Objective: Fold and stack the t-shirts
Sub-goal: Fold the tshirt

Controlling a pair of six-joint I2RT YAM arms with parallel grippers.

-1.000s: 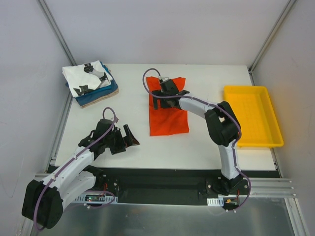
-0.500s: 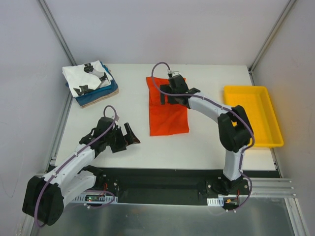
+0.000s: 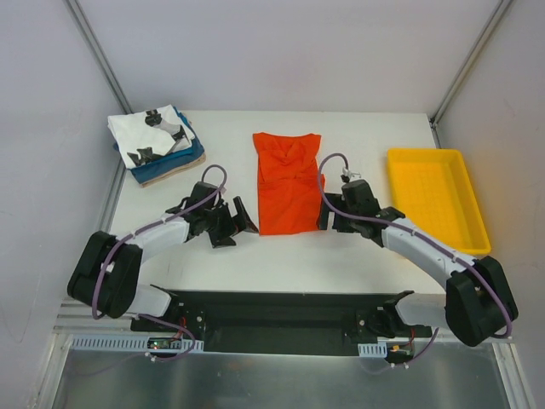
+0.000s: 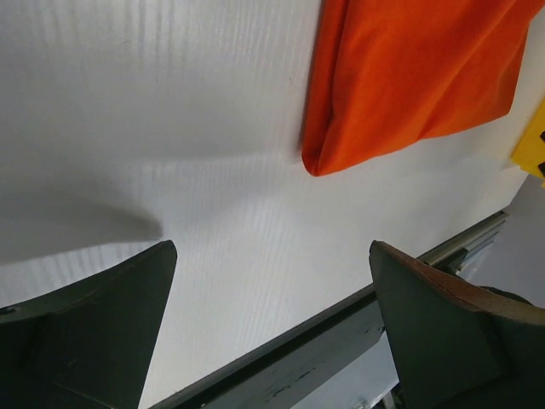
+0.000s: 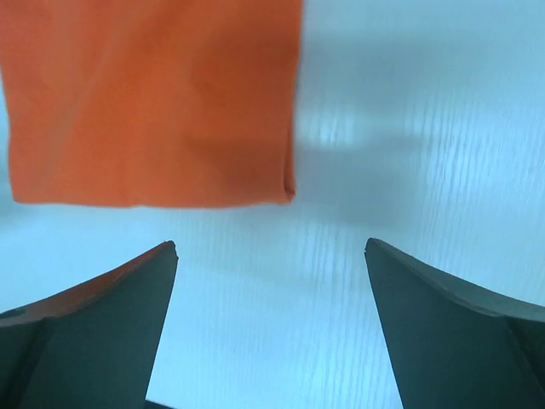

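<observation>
The orange-red tee [image 3: 289,183] lies folded into a long strip in the middle of the table. My left gripper [image 3: 238,225] is open and empty just left of the tee's near left corner, which shows in the left wrist view [image 4: 400,77]. My right gripper [image 3: 327,221] is open and empty just right of its near right corner, seen in the right wrist view [image 5: 153,102]. Neither gripper touches the cloth. A folded stack sits at the back left: the white tee with black prints [image 3: 152,135] on top, the blue tee [image 3: 192,156] and the tan tee [image 3: 160,177] under it.
The shallow yellow tray [image 3: 471,247] stands at the right side of the table, and a sliver of it shows in the left wrist view [image 4: 532,145]. The table's near edge and the black base rail [image 3: 281,311] lie close behind both grippers.
My right arm has drawn back from the far end of the orange-red tee to its near right corner. My left gripper has moved right, up to the near left corner.
</observation>
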